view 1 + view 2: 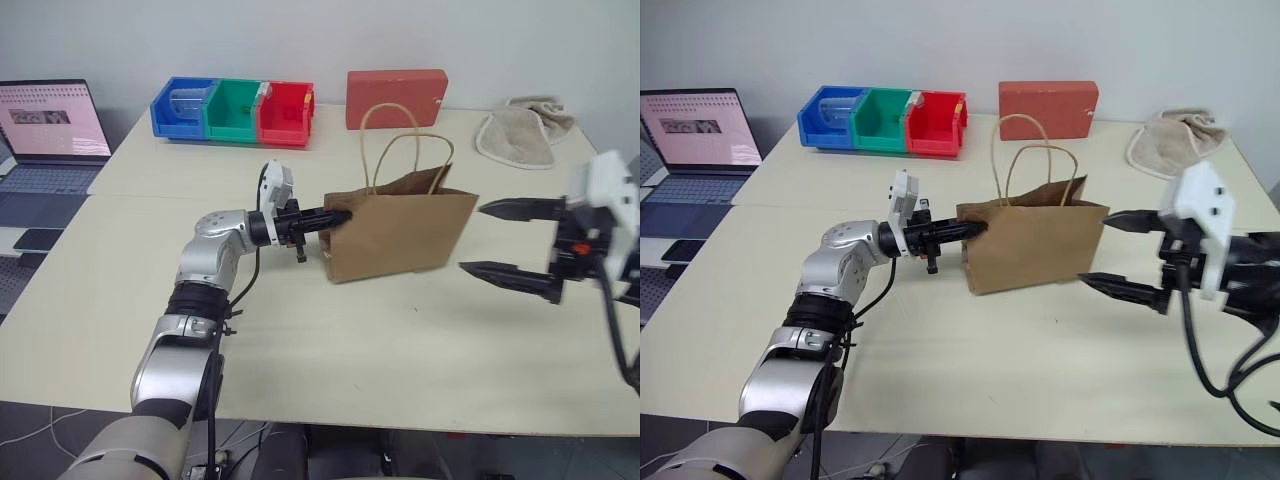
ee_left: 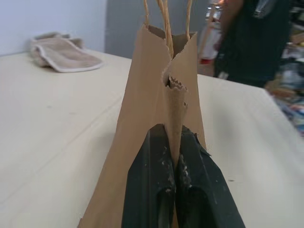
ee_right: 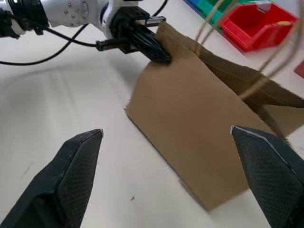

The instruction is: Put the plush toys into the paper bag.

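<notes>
Left eye view: left gripper (image 1: 338, 215) pinches paper bag (image 1: 400, 236); right gripper (image 1: 500, 240) spread beside it.

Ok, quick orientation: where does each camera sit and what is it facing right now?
Head stereo pair: looks forward and down over the table; left tool pinching the paper bag, right tool open beside it.
Left wrist: looks along its shut fingers at the bag's side fold, beige cloth behind.
Right wrist: between its open fingers, faces the bag.
All share the bag.
</notes>
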`<state>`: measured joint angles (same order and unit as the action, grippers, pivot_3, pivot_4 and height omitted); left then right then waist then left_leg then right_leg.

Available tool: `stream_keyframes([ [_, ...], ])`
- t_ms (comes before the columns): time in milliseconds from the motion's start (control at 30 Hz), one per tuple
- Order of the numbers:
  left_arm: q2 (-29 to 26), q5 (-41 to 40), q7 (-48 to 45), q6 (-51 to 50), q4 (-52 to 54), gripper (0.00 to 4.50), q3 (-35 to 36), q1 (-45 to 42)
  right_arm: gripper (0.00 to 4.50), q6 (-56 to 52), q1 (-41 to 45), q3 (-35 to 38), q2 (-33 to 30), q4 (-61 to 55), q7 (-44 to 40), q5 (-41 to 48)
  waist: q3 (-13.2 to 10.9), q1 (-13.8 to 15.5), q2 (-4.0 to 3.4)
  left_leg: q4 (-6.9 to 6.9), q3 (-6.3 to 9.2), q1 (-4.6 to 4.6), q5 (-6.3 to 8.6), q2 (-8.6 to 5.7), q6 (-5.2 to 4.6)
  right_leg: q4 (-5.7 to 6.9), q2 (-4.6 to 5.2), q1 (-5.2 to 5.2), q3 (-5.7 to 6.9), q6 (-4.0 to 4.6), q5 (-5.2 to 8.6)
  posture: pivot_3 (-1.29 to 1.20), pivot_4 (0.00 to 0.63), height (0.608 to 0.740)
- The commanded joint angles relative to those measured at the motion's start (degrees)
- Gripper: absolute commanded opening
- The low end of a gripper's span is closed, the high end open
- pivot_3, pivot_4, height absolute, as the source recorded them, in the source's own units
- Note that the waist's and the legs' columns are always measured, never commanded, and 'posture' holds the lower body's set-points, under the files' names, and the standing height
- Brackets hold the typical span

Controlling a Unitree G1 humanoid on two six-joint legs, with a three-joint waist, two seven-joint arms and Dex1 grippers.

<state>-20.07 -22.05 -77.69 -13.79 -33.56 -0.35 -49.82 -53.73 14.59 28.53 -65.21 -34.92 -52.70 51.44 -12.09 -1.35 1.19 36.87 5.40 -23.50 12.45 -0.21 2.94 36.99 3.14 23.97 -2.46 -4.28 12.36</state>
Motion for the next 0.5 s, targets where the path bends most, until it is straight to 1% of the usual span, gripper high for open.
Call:
stream_keyframes([
  [33, 0.9, -1.01, -3.03, -0.6, 1.29, 0.04, -1.04, -2.78, 4.5, -4.48, -3.28, 9.58, -1.51, -3.86, -0.77, 4.84, 0.01, -0.02, 0.0, 0.02, -0.02, 0.0, 0.0, 0.0, 0.0, -0.01, 0.0, -0.01, -0.01, 0.0, 0.0, 0.0, 0.15, 0.74],
  [100, 1.98, -0.12, -3.34, 0.54, -0.74, 0.04, -1.59, -3.51, 4.5, -6.81, -6.06, 13.51, -1.56, -5.73, -0.05, 6.73, 0.01, -0.03, 0.01, 0.04, -0.01, 0.01, 0.0, 0.0, 0.0, -0.01, 0.01, -0.03, -0.01, -0.01, 0.0, 0.0, 0.15, 0.74],
  [200, 3.15, 1.2, -3.82, 2.55, -3.17, 0.04, -2.4, -4.22, 4.5, -7.54, -9.11, 16.24, -1.07, -7.72, 1.34, 6.86, 0.01, -0.13, 0.01, 0.06, -0.01, 0.04, 0.0, 0.01, 0.0, -0.01, 0.0, -0.07, -0.01, -0.01, 0.0, 0.0, 0.15, 0.74],
  [300, 4.25, 3.21, -3.09, 5.39, -6.16, 0.04, -3.27, -4.97, 4.5, -7.05, -10.29, 16.03, -0.37, -8.92, 3.19, 7.59, 0.01, -0.39, 0.01, 0.05, -0.06, 0.07, 0.0, 0.01, 0.0, 0.0, 0.0, -0.07, -0.05, -0.02, -0.01, 0.0, 0.15, 0.74],
  [400, 4.25, 4.91, -2.28, 5.85, -8.46, 0.04, -3.88, -5.92, 4.5, -6.66, -10.75, 15.67, -0.26, -9.31, 4.22, 8.25, 0.01, -0.34, 0.01, 0.06, -0.05, 0.08, 0.0, 0.01, 0.0, 0.0, 0.0, -0.09, -0.04, -0.03, -0.02, 0.0, 0.15, 0.74],
  [500, 3.63, 4.52, -5.23, 4.88, -8.52, 0.64, -3.87, -6.5, 4.5, -6.16, -11.02, 15.43, -0.57, -8.99, 4.6, 8.59, 0.01, -0.29, 0.01, 0.06, -0.04, 0.06, 0.0, 0.01, 0.0, -0.03, 0.0, -0.09, -0.04, -0.04, -0.02, 0.0, 0.15, 0.74],
])
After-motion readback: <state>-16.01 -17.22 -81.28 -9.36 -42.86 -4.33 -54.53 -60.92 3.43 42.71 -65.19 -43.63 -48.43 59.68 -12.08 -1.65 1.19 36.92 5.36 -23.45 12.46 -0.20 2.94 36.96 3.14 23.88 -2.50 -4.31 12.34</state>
